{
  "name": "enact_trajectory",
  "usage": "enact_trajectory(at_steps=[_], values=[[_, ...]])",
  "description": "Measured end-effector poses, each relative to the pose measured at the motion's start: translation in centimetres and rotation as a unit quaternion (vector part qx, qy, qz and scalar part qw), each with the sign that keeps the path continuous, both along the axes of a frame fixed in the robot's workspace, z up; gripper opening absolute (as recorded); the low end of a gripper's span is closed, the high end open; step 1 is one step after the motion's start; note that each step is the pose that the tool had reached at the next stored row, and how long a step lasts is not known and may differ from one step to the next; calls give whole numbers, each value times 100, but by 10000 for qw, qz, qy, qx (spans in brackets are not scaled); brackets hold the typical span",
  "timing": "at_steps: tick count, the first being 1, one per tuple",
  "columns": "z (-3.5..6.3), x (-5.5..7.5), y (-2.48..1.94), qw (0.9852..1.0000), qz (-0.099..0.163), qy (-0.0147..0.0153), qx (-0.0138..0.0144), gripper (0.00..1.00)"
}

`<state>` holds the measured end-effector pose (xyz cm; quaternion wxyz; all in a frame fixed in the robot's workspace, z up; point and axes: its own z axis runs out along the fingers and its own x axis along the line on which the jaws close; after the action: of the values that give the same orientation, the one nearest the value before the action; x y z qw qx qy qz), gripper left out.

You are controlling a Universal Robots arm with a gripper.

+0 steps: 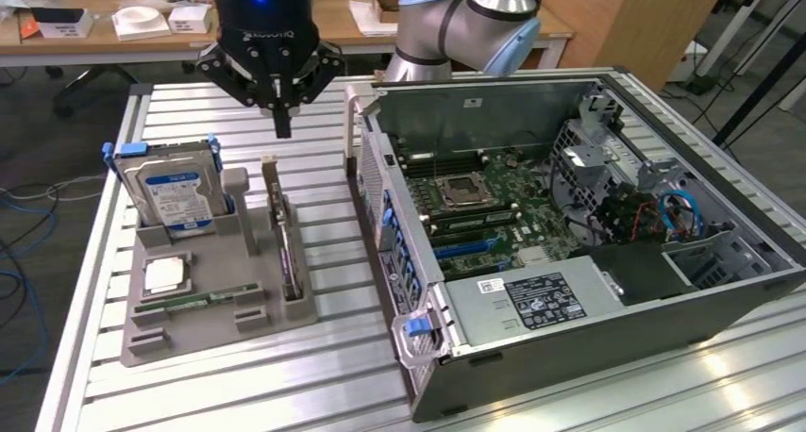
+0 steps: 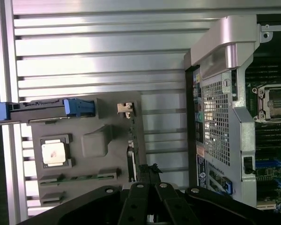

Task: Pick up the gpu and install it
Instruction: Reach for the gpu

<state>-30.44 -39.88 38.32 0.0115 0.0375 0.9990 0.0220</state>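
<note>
jaws closed, holding nothing; above gpu (image 1: 287,239) | gpu on edge in grey holder (image 1: 202,324)

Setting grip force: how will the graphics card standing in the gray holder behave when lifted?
The graphics card is a thin flat board, so it is probably stiff and light. It stands on edge in a slot of the gray holder, so it could bind or tip if pulled at a slant.

The gripper (image 1: 282,123) body carries the brand ROBOTIQ, seen upright. Labels on the hard drive (image 1: 176,191) and power supply (image 1: 545,298) are too small to read.
</note>
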Motion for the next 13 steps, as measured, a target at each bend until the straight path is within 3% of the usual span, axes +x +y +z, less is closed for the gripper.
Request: enact_trajectory(at_steps=[13], values=[[-1, -76, 0, 10000, 0, 0, 0, 11]])
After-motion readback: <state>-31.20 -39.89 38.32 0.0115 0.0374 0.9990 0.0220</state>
